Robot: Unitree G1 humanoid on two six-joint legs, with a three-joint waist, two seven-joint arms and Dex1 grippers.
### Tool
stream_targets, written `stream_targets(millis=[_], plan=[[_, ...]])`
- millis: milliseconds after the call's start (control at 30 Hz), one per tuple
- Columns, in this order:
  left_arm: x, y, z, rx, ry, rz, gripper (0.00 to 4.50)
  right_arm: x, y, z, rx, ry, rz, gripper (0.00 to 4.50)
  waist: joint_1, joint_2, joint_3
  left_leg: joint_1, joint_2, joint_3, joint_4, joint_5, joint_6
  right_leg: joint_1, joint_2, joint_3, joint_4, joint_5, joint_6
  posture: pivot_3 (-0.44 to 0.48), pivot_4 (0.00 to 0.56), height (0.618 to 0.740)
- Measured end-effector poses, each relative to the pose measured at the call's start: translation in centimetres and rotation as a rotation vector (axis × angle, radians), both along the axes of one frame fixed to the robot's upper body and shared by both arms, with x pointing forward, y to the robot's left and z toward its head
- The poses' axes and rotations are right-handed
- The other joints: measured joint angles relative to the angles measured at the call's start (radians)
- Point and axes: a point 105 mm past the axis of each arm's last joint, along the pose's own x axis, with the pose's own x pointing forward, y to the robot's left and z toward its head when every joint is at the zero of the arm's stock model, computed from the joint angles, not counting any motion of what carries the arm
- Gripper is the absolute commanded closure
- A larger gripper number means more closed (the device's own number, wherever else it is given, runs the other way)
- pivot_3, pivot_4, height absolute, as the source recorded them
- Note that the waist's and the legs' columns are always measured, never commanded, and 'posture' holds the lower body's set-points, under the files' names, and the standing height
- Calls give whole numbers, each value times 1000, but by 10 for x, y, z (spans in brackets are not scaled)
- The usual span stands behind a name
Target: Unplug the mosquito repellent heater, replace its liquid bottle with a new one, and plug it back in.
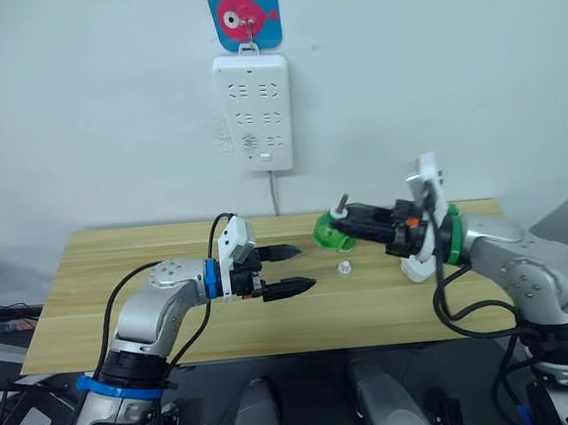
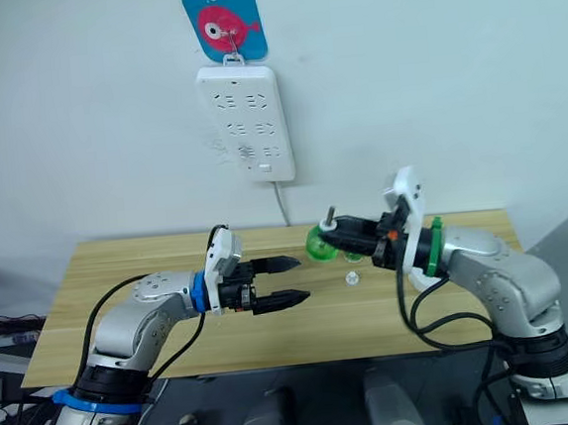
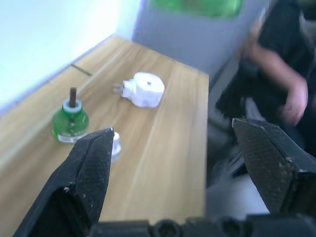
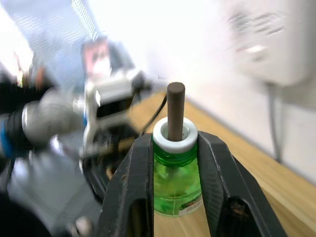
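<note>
Right gripper (image 1: 337, 230) clamped on green liquid bottle (image 4: 177, 182), wick end pointing up; left gripper (image 1: 294, 270) jaws apart, empty; mosquito repellent heater (image 3: 143, 90) lying on table (image 1: 120, 276).

I see a white multi-socket power strip (image 1: 253, 111) hanging on the wall under a blue fish-picture hook (image 1: 244, 12), above the wooden table (image 1: 121, 286); possibly a person sits beyond.

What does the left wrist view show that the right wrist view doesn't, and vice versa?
Left wrist view: a small rounded white plastic heater lying on the table, a free-standing green wick-topped bottle, a clear cap. Right wrist view: the right tool shut on a second green bottle, a white wall power strip. Both: the wooden tabletop and the open left tool.
</note>
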Motion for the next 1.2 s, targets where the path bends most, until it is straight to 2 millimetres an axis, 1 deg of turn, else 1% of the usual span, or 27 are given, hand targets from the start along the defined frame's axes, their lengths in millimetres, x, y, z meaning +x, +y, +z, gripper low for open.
stream_targets(millis=[33, 200, 300, 433, 533, 667, 933, 1067, 1200], plan=[[1, -3, 7, -73, 57, 14, 289, 0, -3, 1, 68, 50, -23, 3663, 0, 0, 0, 0, 0, 0, 0, 0, 0, 0, 0, 0, 0, 0, 0, -180, 179, 725], [1, -10, 35, -300, 223, 43, 289, -1, -7, -1, 270, 227, -101, 3663, -10, 0, 0, 0, 0, 1, 0, 0, 0, 0, 0, 1, 0, 0, 1, -188, 184, 725], [-3, -19, 46, -403, 310, 29, 289, -2, -6, -1, 367, 311, -127, 3663, -17, 0, 0, 0, 0, 1, 0, 0, 0, 0, 0, 1, 0, 0, 1, -187, 185, 725], [0, -29, 57, -492, 368, 45, 289, -2, -7, 4, 462, 377, -142, 3663, -24, 0, -1, 0, -1, 1, 0, 0, 0, 0, 0, 1, 0, 0, 1, -184, 185, 725], [2, -35, 64, -541, 388, 55, 289, -4, -6, 6, 493, 415, -134, 3663, -24, 0, -1, 0, -1, 1, 0, 0, 0, 0, 0, 1, 0, 0, 1, -187, 184, 725], [3, -41, 67, -571, 410, 67, 289, -7, -4, 7, 493, 441, -124, 3663, -24, 0, -1, 0, -1, 1, 0, 0, 0, 0, 0, 2, 0, 0, 1, -187, 186, 725], [0, -43, 76, -619, 432, 41, 289, -10, -2, 11, 500, 453, -98, 3663, -24, 0, -1, 0, -1, 1, 0, 0, 0, 0, 1, 2, -1, 0, 1, -188, 184, 725], [-2, -45, 80, -647, 450, 16, 289, -9, -5, 14, 515, 456, -105, 3663, -24, 0, -1, 0, -1, 1, 0, 0, 0, 0, 0, 2, -1, 0, 1, -189, 184, 725], [-5, -47, 79, -656, 474, 4, 289, -9, -4, 15, 524, 463, -101, 3663, -24, 0, -1, 0, -1, 1, 0, 0, 0, 0, 1, 2, -1, 0, 1, -189, 184, 725]])
